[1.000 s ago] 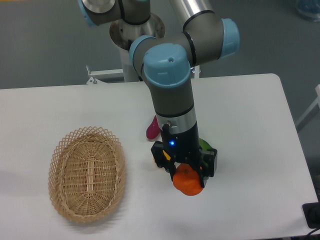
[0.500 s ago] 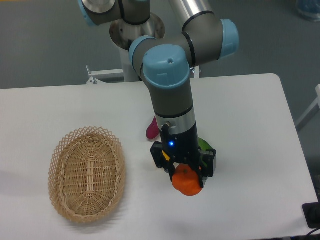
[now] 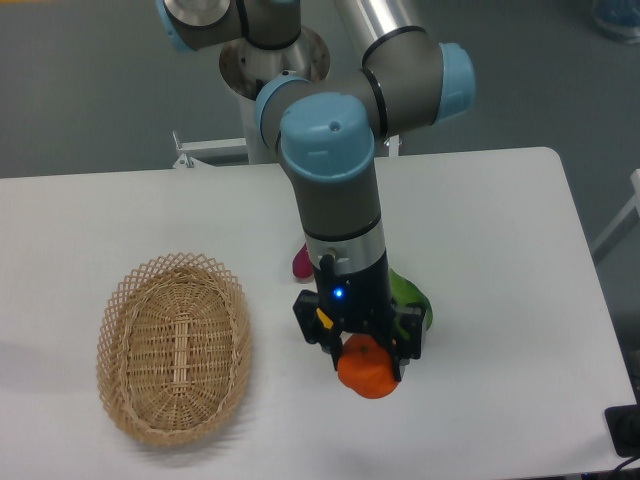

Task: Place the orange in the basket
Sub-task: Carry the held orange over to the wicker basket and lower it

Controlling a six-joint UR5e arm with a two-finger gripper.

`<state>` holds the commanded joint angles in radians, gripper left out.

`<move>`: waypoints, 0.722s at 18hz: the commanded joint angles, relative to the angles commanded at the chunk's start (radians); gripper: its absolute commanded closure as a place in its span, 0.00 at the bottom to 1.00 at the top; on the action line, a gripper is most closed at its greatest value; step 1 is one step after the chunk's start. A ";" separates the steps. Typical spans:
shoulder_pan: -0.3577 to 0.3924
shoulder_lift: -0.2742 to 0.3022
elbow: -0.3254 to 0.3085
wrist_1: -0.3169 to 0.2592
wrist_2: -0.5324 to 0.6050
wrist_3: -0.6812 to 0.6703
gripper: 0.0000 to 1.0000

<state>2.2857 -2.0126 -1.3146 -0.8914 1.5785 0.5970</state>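
My gripper (image 3: pixel 366 362) is shut on the orange (image 3: pixel 366 374), a small round bright-orange fruit, and holds it over the white table right of centre. The basket (image 3: pixel 174 348), an oval shallow pale wicker one with a lattice rim, lies on the table's left side, well to the left of the orange. The basket holds nothing that I can see. The arm's wrist hides the top of the orange.
A green vegetable (image 3: pixel 412 301) lies just behind the gripper on its right. A pink-magenta object (image 3: pixel 302 262) lies behind the arm on its left. The white table (image 3: pixel 500 250) ends at its right edge far from the gripper's side.
The gripper has moved slightly left and toward the front with the orange in it, showing more of the green vegetable behind. The basket has not moved.
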 joint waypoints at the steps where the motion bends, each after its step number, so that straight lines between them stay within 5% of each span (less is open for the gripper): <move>1: -0.008 0.001 -0.003 0.005 0.000 -0.040 0.27; 6: -0.049 0.126 -0.173 -0.006 0.046 -0.232 0.27; 13: -0.224 0.124 -0.327 -0.006 0.078 -0.235 0.27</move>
<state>2.0619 -1.8882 -1.6412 -0.8974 1.6567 0.3620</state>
